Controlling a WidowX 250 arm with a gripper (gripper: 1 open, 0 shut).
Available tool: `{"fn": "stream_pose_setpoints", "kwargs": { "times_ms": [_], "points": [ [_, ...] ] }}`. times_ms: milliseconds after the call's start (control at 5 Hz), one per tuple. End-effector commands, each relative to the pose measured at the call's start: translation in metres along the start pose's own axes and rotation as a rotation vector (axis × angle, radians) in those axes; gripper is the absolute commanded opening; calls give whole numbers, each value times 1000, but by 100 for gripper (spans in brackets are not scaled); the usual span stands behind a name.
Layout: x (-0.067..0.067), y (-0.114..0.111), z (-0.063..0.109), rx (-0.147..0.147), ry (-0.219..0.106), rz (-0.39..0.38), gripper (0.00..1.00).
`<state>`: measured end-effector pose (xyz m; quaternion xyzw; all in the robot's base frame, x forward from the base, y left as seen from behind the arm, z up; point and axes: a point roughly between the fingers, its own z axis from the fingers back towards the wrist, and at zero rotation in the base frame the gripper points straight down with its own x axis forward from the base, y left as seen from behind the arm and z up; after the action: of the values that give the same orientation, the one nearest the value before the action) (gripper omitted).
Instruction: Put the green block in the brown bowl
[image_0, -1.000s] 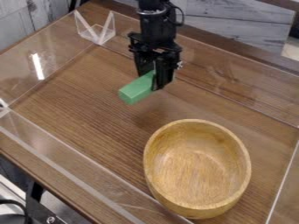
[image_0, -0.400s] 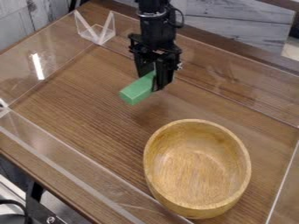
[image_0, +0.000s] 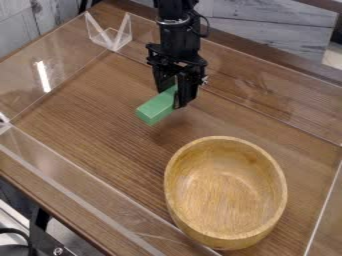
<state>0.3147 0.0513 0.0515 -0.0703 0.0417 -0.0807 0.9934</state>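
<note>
The green block (image_0: 154, 109) is a short bright green bar, tilted, with its upper right end between the fingers of my black gripper (image_0: 178, 97). The gripper points straight down over the wooden table and is shut on the green block. The block's lower end does not touch the table. The brown bowl (image_0: 171, 178) is a wide light wooden bowl standing empty at the front right, apart from the block and below and right of the gripper in the picture.
Clear plastic walls (image_0: 80, 190) fence the wooden tabletop (image_0: 80, 110) at the front and left. A small clear plastic stand (image_0: 107, 30) sits at the back left corner. A grey surface lies behind the table at the upper right.
The gripper with the green block has shifted slightly down in the picture, toward the bowl. The bowl has not moved.
</note>
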Motion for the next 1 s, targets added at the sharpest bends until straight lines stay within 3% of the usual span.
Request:
{"fn": "stream_pose_setpoints", "kwargs": {
  "times_ms": [0,800],
  "points": [
    [-7,-15,19,9,-49,-9,0],
    [-47,-79,27,-8,-59,-47,0]
  ]
}}
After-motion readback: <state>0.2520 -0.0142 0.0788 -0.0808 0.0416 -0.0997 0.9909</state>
